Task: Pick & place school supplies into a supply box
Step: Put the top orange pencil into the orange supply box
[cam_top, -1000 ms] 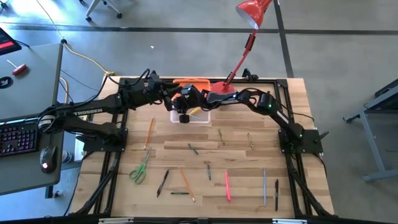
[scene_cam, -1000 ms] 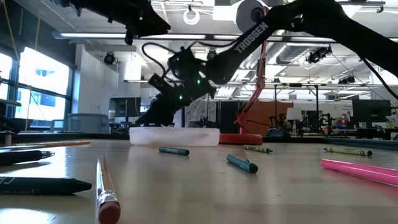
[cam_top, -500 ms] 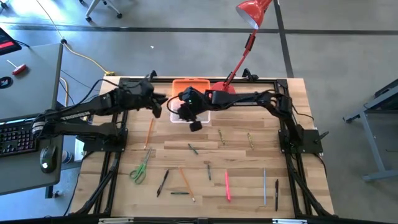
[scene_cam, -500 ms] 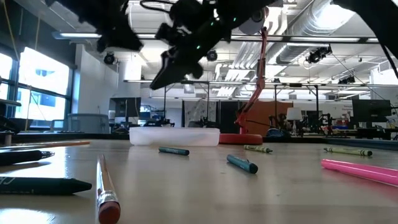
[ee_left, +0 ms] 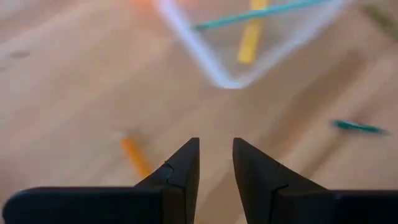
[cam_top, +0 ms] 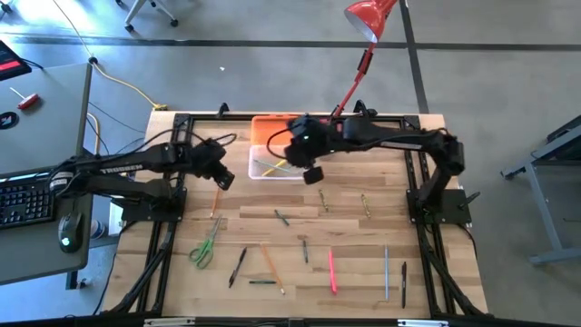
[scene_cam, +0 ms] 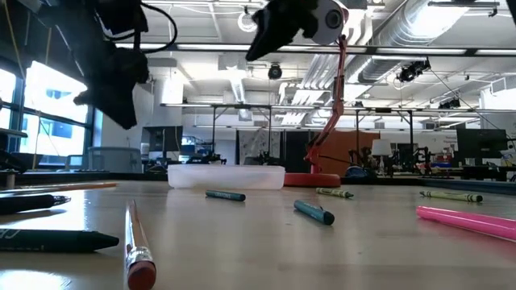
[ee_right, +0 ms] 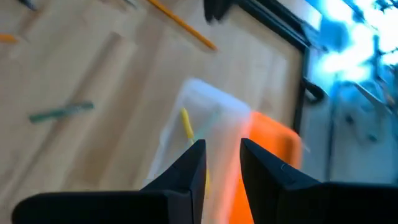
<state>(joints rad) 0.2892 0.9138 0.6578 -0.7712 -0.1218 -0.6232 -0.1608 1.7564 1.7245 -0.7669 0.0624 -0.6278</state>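
Note:
The supply box (cam_top: 275, 160) sits near the table's far edge, its clear base holding a yellow pen (ee_left: 250, 38) and a thin green one (ee_left: 261, 14), its orange lid (cam_top: 272, 127) swung back. My left gripper (cam_top: 219, 174) hovers left of the box over an orange pencil (cam_top: 218, 193), fingers a narrow gap apart, holding nothing. My right gripper (cam_top: 313, 170) hangs above the box's near right corner, also narrowly open and holding nothing. Green-handled scissors (cam_top: 205, 245), a pink marker (cam_top: 332, 271) and several pens and pencils lie flat on the near half of the table.
A red desk lamp stands behind the box, its head (cam_top: 368, 14) beyond the far edge. A desk with a keyboard (cam_top: 23, 195) is off the table's left side. In the low view crayons (scene_cam: 313, 212) and a pencil (scene_cam: 137, 242) lie ahead of the box (scene_cam: 226, 176).
Both grippers have left the box. My left gripper drew back toward the table's left and near side, ending over the orange pencil. My right gripper rose from the box's left part and swung toward the right, ending high over its near right corner. The yellow pen now lies in the box.

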